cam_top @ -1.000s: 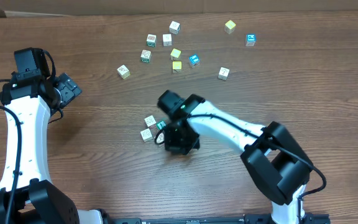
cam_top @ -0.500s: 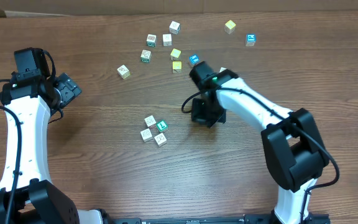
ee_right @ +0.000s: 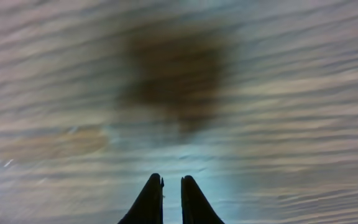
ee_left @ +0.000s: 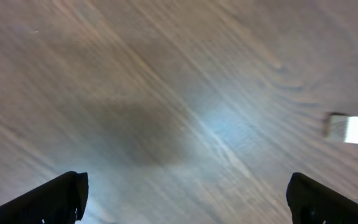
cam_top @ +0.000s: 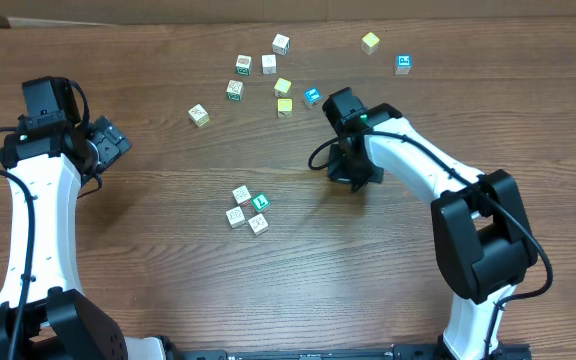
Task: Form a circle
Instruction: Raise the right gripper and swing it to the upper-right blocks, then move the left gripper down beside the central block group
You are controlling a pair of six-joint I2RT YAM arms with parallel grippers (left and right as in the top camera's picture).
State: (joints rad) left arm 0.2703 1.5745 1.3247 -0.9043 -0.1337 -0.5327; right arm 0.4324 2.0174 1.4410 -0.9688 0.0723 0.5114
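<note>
1. Looking down from overhead, the circle (cam_top: 248,208) lies on the wooden table (cam_top: 168,290), a little left of the middle and toward the near edge. It is four small whitish cubes packed in a tight ring, and the green-faced cube (cam_top: 259,202) is on its right side. The loose cubes (cam_top: 283,86), yellow, blue and white, are scattered along the far edge, well apart from the ring. The right gripper (cam_top: 353,176) points down at bare wood to the right of the circle. It is nearer the loose cubes than the ring and touches neither. The left gripper (cam_top: 110,140) hangs near the left edge, well apart from every cube.
2. From the left wrist, two dark fingers (ee_left: 61,199) sit in the bottom corners of the view. They are spread wide, with only blurred wood grain between them. One whitish cube (ee_left: 351,129), too blurred to read, lies at the right side.
3. From the right wrist, its two fingertips (ee_right: 151,202) stand almost together, with only a thin slit between them, and grip nothing. Below them is blurred wood with a dark shadow (ee_right: 173,74).
</note>
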